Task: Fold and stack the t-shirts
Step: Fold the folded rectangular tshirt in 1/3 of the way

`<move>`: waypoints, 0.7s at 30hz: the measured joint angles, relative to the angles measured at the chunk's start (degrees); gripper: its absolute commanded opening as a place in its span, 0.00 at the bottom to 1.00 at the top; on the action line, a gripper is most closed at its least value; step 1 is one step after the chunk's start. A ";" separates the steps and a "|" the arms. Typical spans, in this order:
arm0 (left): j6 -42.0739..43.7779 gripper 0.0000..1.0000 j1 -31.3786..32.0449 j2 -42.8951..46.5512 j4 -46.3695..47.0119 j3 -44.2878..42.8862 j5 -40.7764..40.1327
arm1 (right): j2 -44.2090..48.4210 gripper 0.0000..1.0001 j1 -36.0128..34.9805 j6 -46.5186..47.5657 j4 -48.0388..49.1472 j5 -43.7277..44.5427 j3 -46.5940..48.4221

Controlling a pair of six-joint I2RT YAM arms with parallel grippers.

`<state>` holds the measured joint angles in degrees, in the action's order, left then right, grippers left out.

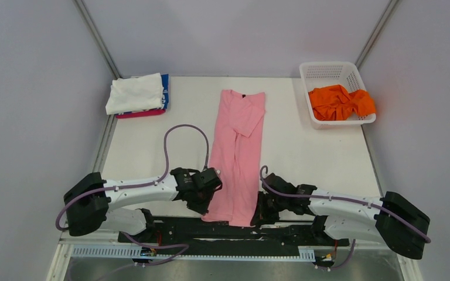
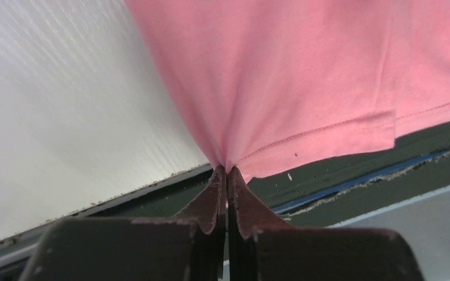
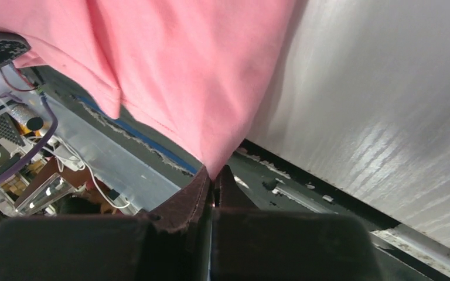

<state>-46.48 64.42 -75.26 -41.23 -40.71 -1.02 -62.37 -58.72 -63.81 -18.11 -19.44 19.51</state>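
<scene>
The light pink t-shirt (image 1: 238, 146) lies folded lengthwise into a long strip down the middle of the table, collar at the far end. My left gripper (image 1: 211, 202) is shut on its near left hem corner (image 2: 234, 158). My right gripper (image 1: 260, 209) is shut on its near right hem corner (image 3: 214, 158). The hem end hangs a little over the table's near edge. A folded stack with the white t-shirt (image 1: 133, 92) on top of the blue t-shirt (image 1: 165, 88) and the magenta t-shirt (image 1: 140, 113) sits at the far left. The orange t-shirt (image 1: 340, 102) lies crumpled in the basket.
The white lattice basket (image 1: 328, 71) stands at the far right corner. The dark rail of the arm bases (image 1: 234, 234) runs along the near edge below the shirt's hem. Grey walls close in on both sides.
</scene>
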 measured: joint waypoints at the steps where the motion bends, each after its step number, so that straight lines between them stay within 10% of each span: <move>1: -0.15 0.00 0.00 1.09 -0.37 0.35 0.66 | 0.70 0.00 -0.02 0.02 -0.11 -0.31 -0.02; 21: 3.78 0.00 -9.88 0.96 0.15 -9.79 1.86 | 5.16 0.00 16.50 9.94 -2.05 -2.34 7.78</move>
<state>-42.70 54.54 -74.30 -41.08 -50.50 0.84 -57.21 -42.22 -53.87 -20.16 -21.78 27.29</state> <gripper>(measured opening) 0.007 0.006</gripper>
